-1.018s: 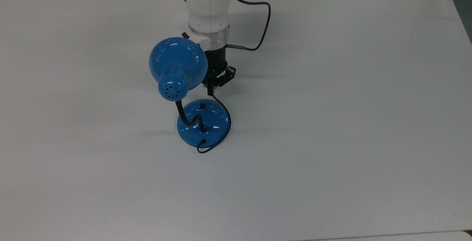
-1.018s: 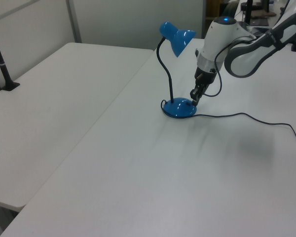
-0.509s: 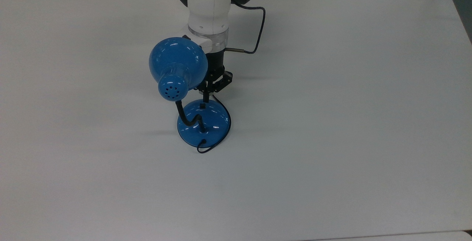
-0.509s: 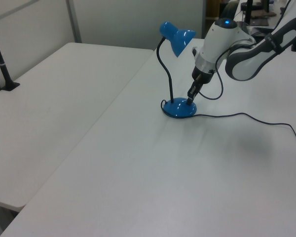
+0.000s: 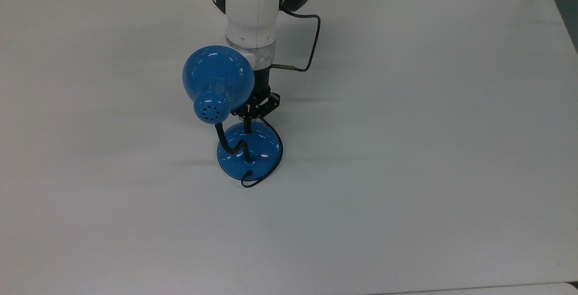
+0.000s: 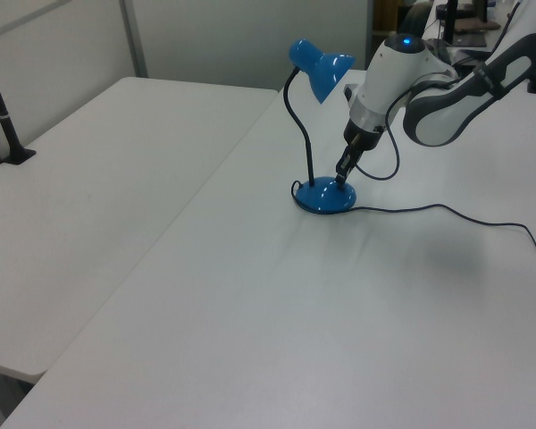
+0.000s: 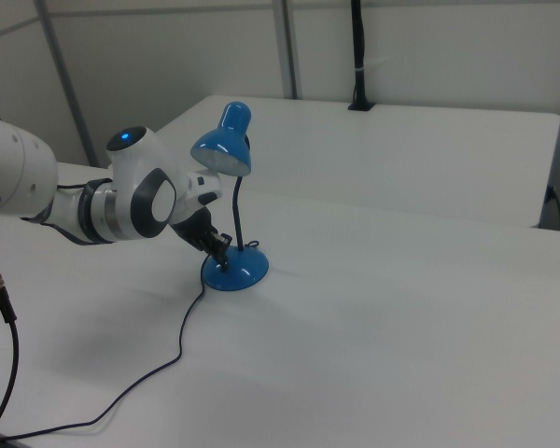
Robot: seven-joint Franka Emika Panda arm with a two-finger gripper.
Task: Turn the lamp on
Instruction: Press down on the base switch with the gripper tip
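Top view: the lamp point(image 5: 232, 119) stands near the middle of the white table point(image 5: 429, 128), dome shade leaning to the top view's left of the round base. The gripper point(image 5: 248, 125) comes down at the base's far edge, fingers drawn narrow with nothing between them, tip on or just above the spot where the switch should sit; the switch itself is covered. Left view: lamp point(image 6: 314, 134) upright on its gooseneck, gripper point(image 6: 340, 176) tilted onto the base's right side, cord trailing right across the table. Right view: gripper point(image 7: 220, 258) at the left of the base, shade unlit. Judgement: the base looks glossy, light and liable to slide; no grasp is needed, just press straight down on the switch, gently.
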